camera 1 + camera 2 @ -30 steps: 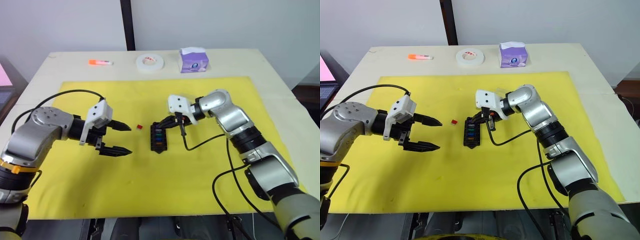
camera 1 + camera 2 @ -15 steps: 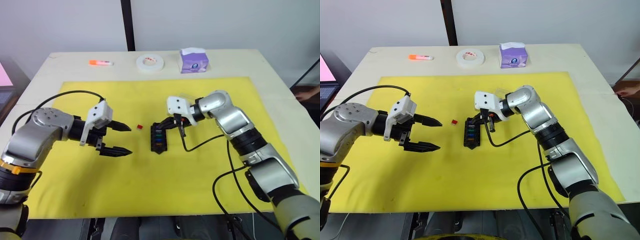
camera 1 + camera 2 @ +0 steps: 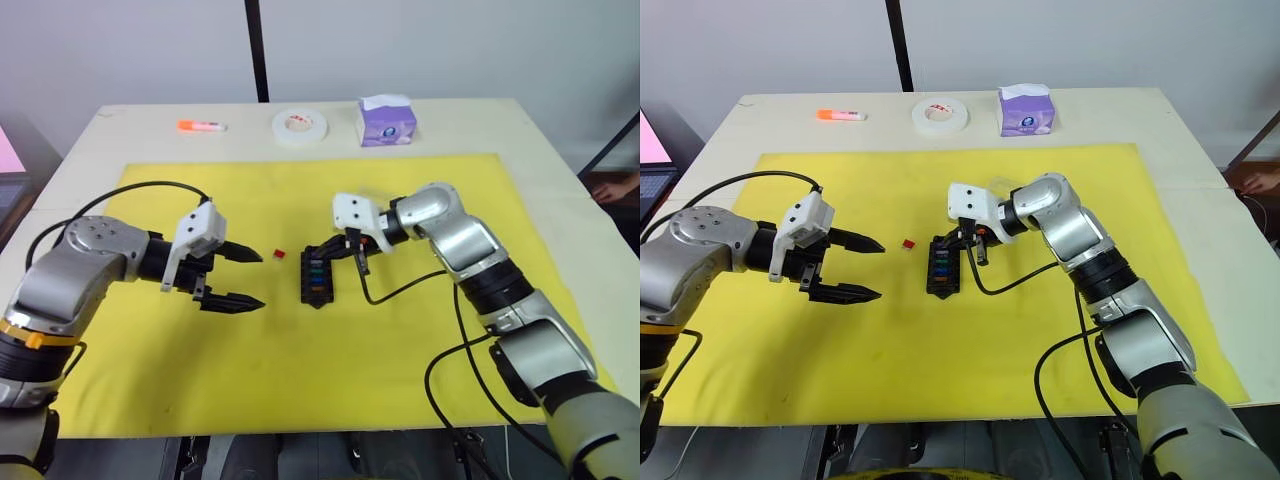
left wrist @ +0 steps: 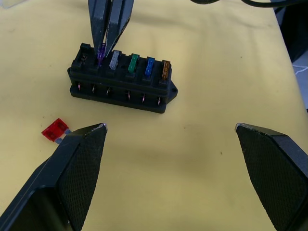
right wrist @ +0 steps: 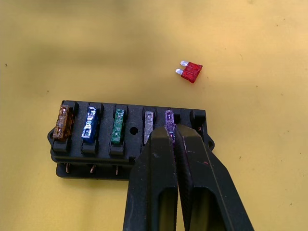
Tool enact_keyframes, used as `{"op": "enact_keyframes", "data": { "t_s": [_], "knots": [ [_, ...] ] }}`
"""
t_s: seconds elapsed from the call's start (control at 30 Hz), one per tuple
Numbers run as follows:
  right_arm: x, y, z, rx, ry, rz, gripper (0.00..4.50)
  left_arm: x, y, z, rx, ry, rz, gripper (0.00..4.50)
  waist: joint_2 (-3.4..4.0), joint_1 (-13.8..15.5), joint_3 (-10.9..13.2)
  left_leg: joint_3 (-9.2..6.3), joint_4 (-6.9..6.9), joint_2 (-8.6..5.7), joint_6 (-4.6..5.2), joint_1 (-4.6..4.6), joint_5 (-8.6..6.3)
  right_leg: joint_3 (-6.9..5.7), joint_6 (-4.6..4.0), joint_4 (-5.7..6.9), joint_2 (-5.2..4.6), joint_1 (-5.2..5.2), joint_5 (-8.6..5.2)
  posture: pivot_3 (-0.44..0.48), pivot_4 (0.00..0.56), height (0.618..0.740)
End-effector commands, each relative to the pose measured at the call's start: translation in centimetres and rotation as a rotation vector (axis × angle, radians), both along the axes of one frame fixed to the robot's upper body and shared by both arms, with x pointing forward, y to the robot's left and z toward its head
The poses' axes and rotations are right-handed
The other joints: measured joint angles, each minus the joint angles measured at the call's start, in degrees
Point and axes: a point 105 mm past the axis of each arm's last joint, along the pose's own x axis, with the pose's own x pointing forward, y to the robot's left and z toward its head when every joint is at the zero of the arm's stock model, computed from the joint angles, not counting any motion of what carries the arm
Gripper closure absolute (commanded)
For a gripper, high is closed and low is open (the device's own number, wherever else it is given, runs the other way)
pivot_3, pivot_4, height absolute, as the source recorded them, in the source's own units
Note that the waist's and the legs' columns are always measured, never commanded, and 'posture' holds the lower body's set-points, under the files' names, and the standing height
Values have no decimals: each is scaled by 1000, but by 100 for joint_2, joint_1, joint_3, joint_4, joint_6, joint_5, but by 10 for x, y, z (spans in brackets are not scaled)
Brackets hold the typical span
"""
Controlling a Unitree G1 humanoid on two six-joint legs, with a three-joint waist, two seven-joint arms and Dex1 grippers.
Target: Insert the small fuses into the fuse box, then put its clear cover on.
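Five fuses in the box point(image 5: 129, 139), one red fuse point(image 5: 190, 71) loose.
Right end effector point(image 5: 172, 137) pinches the purple fuse point(image 5: 168, 119); left end effector point(image 3: 241, 279) gapes empty.

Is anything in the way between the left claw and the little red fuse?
Nothing visible is. The red fuse lies alone on the yellow mat, just ahead of the open left gripper. The fuse box sits beyond it, where the right gripper pinches the purple fuse.

matt black plastic fuse box point(image 5: 127, 139), translucent plastic red fuse point(image 5: 190, 71)
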Motion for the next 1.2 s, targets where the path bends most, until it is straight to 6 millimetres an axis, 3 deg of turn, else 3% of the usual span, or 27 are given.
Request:
{"op": "enact_keyframes", "data": {
  "t_s": [0.03,0.13,0.8,0.97,1.2],
  "knots": [
    [-4,2,-1,0,10,20,3996,0,0,6,-7,-35,-8,0,0,1,0,0,0,0,0,0,0,0,0,0,0,0,0,0,150,740],
    [-3,2,5,22,2,17,3233,1,1,6,-8,-35,-5,0,0,2,0,0,1,0,0,0,0,0,0,0,0,1,0,0,150,740],
    [-9,-6,38,177,60,49,3233,8,8,11,4,-55,15,0,0,0,0,0,3,0,0,0,0,0,0,2,0,1,0,0,150,740],
    [-8,-2,34,224,65,27,4484,9,7,12,1,-57,11,0,0,0,0,0,3,0,0,0,0,0,0,2,0,1,0,0,150,740],
    [-9,1,22,223,79,15,4484,8,7,12,4,-54,7,0,0,-1,0,0,8,0,0,-1,0,0,0,5,0,1,0,0,150,740]
  ]
}}
